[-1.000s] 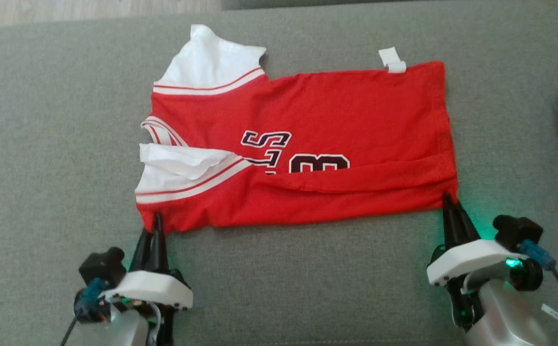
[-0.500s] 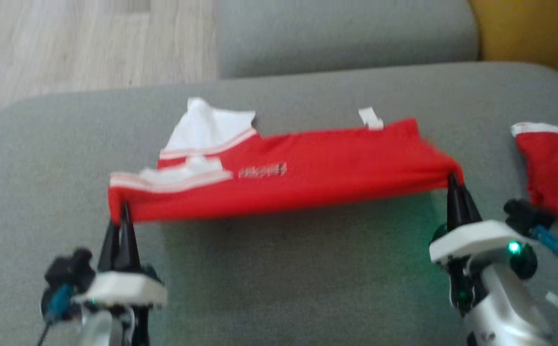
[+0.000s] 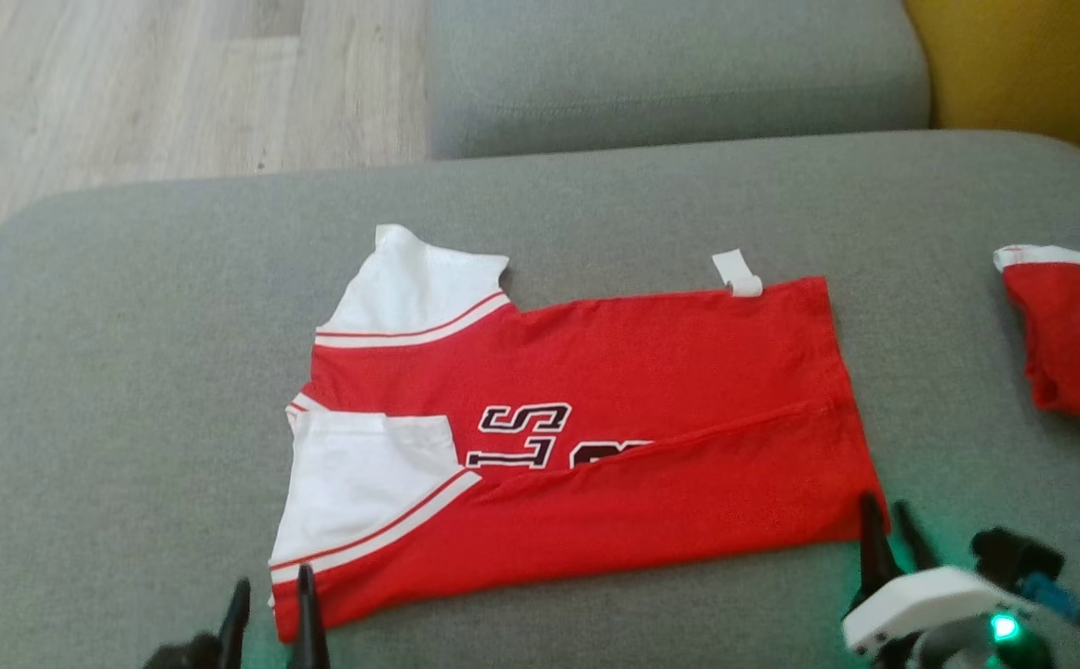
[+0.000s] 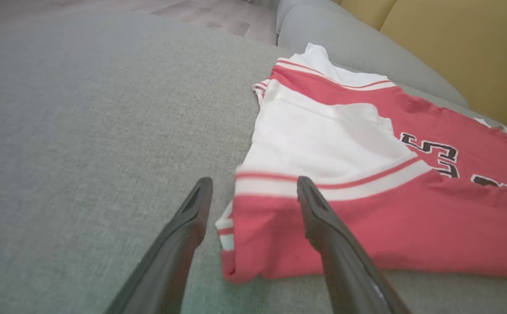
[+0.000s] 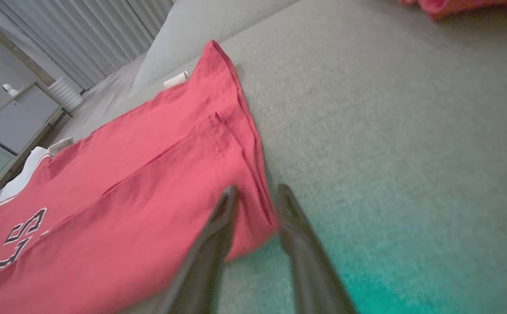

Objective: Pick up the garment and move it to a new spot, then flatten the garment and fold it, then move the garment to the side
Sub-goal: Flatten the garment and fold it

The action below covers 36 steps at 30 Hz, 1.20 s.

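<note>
- a grey woven-fabric sofa seat [image 3: 131, 372] runs under both pairs of jaws and well beyond them on every side; a matching grey back cushion [image 3: 670, 84] lies far ahead of them.
- pale wooden plank floor [image 3: 131, 93] shows far ahead of the left jaws, past the seat's edge, and a mustard-yellow padded surface [image 3: 1033, 65] shows far ahead of the right jaws.
- the red short-sleeved jersey with white sleeves and black lettering [image 3: 651, 372] lies flat on the seat, spread from the left jaws across to the right jaws. its near long edge is folded over toward the middle, and the fold covers part of the lettering.
- a second red garment with a white band [image 3: 1079, 353] lies bunched on the seat, ahead of the right jaws and off to their right, well apart from the jersey.
- the near white sleeve [image 4: 323, 139] lies just ahead of the left jaws, striped red where it meets the body.
- left jaws: wide apart, holding nothing. the two long dark fingers [image 4: 183, 244] straddle the jersey's near sleeve-side corner, one over bare seat and the other over red cloth.
- right jaws: a narrow gap. the dark fingers [image 5: 299, 248] stand either side of the jersey's near hem corner, which lies between them on the seat; whether they touch the cloth i cannot tell.
- a small white tag [image 3: 737, 274] sticks out from the jersey's far edge, well ahead of the right jaws.
</note>
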Tool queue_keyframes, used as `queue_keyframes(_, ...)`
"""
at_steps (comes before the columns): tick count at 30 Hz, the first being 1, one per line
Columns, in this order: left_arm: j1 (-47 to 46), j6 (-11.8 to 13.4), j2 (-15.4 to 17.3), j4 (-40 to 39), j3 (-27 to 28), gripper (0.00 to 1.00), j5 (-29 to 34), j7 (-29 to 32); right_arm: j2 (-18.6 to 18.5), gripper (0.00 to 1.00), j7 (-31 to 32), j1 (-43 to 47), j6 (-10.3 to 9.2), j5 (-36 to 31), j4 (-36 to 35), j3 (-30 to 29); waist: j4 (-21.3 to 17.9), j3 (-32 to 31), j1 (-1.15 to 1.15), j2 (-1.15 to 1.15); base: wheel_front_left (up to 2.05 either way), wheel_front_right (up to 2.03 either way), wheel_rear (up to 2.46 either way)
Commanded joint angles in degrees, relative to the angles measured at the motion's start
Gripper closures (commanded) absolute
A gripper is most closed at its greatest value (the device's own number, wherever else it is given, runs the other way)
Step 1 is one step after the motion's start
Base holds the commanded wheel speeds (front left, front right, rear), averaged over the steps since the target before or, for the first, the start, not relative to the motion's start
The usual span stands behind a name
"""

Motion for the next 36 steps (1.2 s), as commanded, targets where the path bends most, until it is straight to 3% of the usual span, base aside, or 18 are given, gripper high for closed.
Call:
queue_keyframes(1, -3.6, 0.4, 0.6, -2.2, 1.7, 0.0, 0.5, -0.3, -1.6, 0.0, -0.4, -3.1, -0.05, -1.2, -2.0, 0.7, 0.1, 0.8, 0.0, 0.0, 0.0, 0.0, 0.0)
queue_keyframes(5, -8.6, 0.1, 0.7, -3.0, 2.7, 0.0, 3.4, -0.3, -3.5, 0.0, -0.4, -7.6, -0.05, -5.8, -3.6, -0.7, 0.2, 4.8, 0.0, 0.0, 0.0, 0.0, 0.0)
queue_keyframes(7, -16.6, -0.9, 2.5, -2.7, 2.5, 0.0, 6.0, -0.3, -4.9, 0.0, 0.1, -13.7, -0.05, -9.5, -4.0, -0.9, 0.5, 8.7, 0.0, 0.0, 0.0, 0.0, 0.0)
queue_keyframes(11, -27.4, -2.4, 4.4, 1.5, 0.8, 0.0, 7.4, -0.3, -5.9, 0.0, 2.6, -21.3, -0.05, -12.9, -2.3, -1.3, 1.0, 12.8, 0.0, 0.0, 0.0, 0.0, 0.0)
queue_keyframes(12, -29.9, -2.7, 4.9, 2.7, 0.0, 0.0, 7.9, -0.3, -5.9, 0.05, 3.2, -22.9, -0.05, -13.6, -1.6, -1.4, 1.2, 13.5, 0.0, 0.0, 0.0, 0.0, 0.0)
queue_keyframes(14, -34.5, -3.2, 5.9, 5.4, -1.7, 0.0, 8.6, 0.3, -6.0, 0.06, 4.4, -25.7, -0.05, -15.0, -0.1, -1.3, 1.4, 15.0, 0.0, 0.0, 0.0, 0.0, 0.0)
queue_keyframes(17, -40.0, -3.7, 6.9, 9.0, -3.9, 0.0, 8.7, 0.7, -6.1, 0.01, 5.4, -29.0, -0.05, -16.8, 2.5, -1.1, 1.7, 16.8, 0.0, 0.0, 0.0, 0.0, 0.0)
queue_keyframes(21, -44.8, -4.0, 7.6, 13.1, -6.5, 0.0, 8.1, 0.6, -5.8, 0.02, 5.0, -31.7, -0.05, -18.0, 5.4, -1.0, 1.9, 18.4, 0.0, 0.0, 0.0, 0.0, 0.0)
queue_keyframes(27, -48.8, -4.0, 8.6, 16.7, -9.3, 0.0, 4.7, 0.1, -5.4, 0.11, 3.5, -34.5, -0.05, -18.8, 8.8, 0.1, 1.9, 19.9, 0.0, 0.0, 0.0, 0.0, 0.0)
queue_keyframes(28, -49.3, -4.0, 8.7, 17.1, -9.9, 0.0, 4.0, 0.1, -5.4, 0.17, 3.3, -34.9, -0.05, -18.8, 9.2, 0.3, 1.9, 20.2, 0.0, 0.0, 0.0, 0.0, 0.0)
queue_keyframes(29, -50.2, -4.0, 9.2, 17.9, -11.8, 0.0, 2.7, 0.1, -5.4, 0.53, 2.9, -35.5, -0.05, -18.9, 10.1, 0.4, 1.7, 20.5, 0.0, 0.0, 0.0, 0.0, 0.0)
queue_keyframes(30, -50.9, -4.0, 9.5, 18.1, -12.8, 0.0, 1.8, 0.2, -5.3, 0.67, 2.7, -35.9, -0.05, -18.8, 10.4, 0.5, 1.7, 20.8, 0.0, 0.0, 0.0, 0.0, 0.0)
queue_keyframes(31, -50.9, -4.0, 9.5, 18.1, -12.8, 0.0, 1.8, 0.2, -5.3, 0.67, 2.7, -35.9, -0.05, -18.8, 10.4, 0.5, 1.7, 20.8, 0.0, 0.0, 0.0, 0.0, 0.0)
queue_keyframes(32, -51.7, -4.0, 10.0, 18.1, -13.6, 0.0, 0.9, 0.2, -5.3, 1.0, 2.4, -36.2, -0.05, -18.6, 10.7, 0.6, 1.6, 21.1, 0.0, 0.0, 0.0, 0.0, 0.0)
queue_keyframes(36, -55.1, -4.0, 12.0, 17.6, -18.1, 0.0, -3.8, 2.7, -5.2, 1.0, 1.4, -37.5, -0.05, -18.2, 11.2, 1.8, 1.1, 22.1, 0.0, 0.0, 0.0, 0.0, 0.0)
